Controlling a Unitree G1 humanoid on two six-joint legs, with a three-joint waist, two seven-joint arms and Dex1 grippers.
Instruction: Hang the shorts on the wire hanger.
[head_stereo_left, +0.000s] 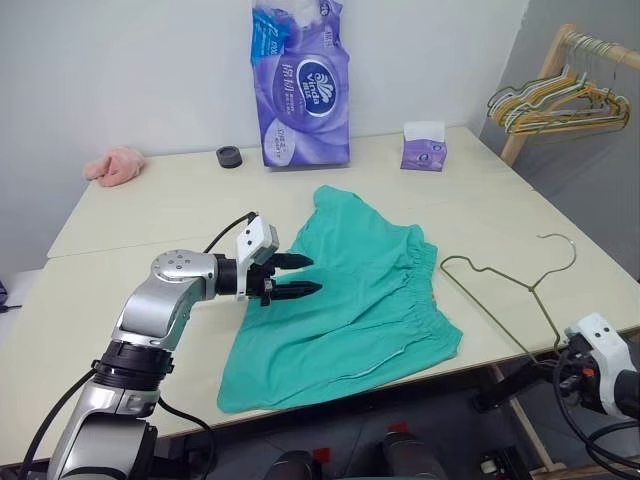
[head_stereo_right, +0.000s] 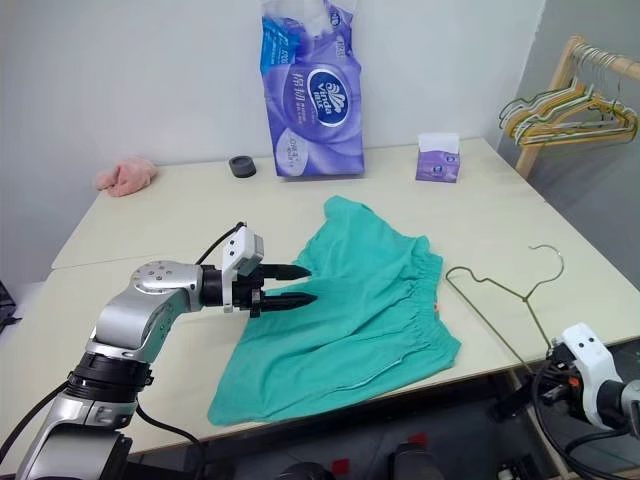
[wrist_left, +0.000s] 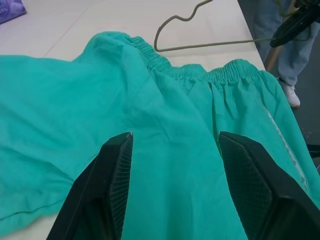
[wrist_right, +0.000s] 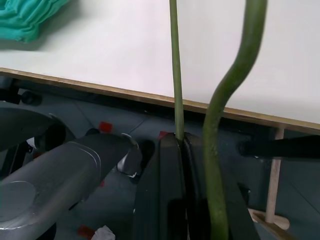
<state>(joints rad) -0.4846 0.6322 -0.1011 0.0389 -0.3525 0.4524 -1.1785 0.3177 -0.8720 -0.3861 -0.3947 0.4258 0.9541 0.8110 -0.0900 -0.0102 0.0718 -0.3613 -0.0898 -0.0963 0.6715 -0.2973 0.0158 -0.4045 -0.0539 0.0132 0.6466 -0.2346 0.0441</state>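
Note:
The teal-green shorts (head_stereo_left: 350, 300) lie flat on the table, waistband toward the right. My left gripper (head_stereo_left: 300, 277) hovers open over their left side, and its fingers (wrist_left: 112, 180) straddle bare cloth (wrist_left: 165, 125) with nothing pinched. The olive wire hanger (head_stereo_left: 532, 288) is held tilted over the table right of the shorts, its lower corner reaching past the front edge. My right gripper (wrist_right: 180, 142) is shut on the hanger's wire (wrist_right: 175, 75) just off that edge. A corner of the shorts (wrist_right: 25, 20) shows beyond it.
At the back stand a purple tissue pack (head_stereo_left: 300, 85), a small tissue box (head_stereo_left: 424, 147), a black ring (head_stereo_left: 229, 157) and a pink fluffy cloth (head_stereo_left: 115, 165). A wooden rack with bunched hangers (head_stereo_left: 560, 100) stands at the right. A person's leg (wrist_left: 290, 60) stands past the table's right end.

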